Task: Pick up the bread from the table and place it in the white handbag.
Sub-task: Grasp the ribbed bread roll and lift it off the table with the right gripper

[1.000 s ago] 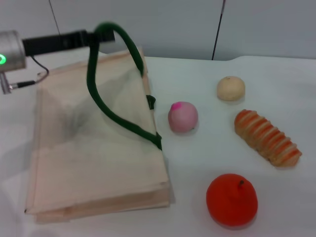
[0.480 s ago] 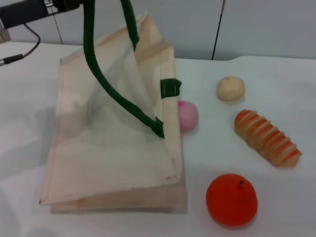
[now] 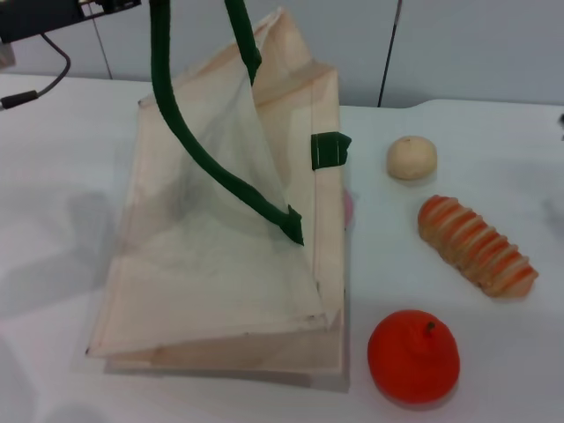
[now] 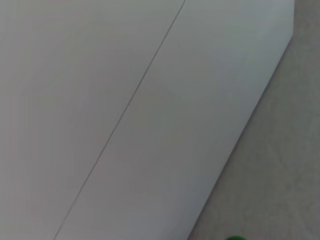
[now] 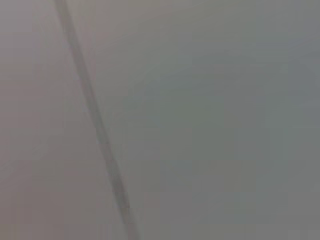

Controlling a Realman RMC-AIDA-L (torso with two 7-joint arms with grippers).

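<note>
The bread (image 3: pixel 477 245), a ridged loaf with orange and cream stripes, lies on the white table at the right, untouched. The white handbag (image 3: pixel 220 256) stands tented at the centre-left, its bottom edge on the table. Its dark green handle (image 3: pixel 189 141) runs taut up to my left gripper (image 3: pixel 132 4) at the top left edge of the head view, which is shut on the handle and holds the bag's top up. A sliver of green (image 4: pixel 235 238) shows in the left wrist view. The right gripper is out of view.
A small tan bun (image 3: pixel 411 158) sits behind the bread. An orange fruit (image 3: pixel 413 356) sits in front of it. A pink ball (image 3: pixel 348 207) is almost hidden behind the bag's right edge. The right wrist view shows only a wall.
My left gripper has lifted the handle up and to the right. The bag rose from nearly flat to tented, shifted right, and now covers most of the pink ball.
</note>
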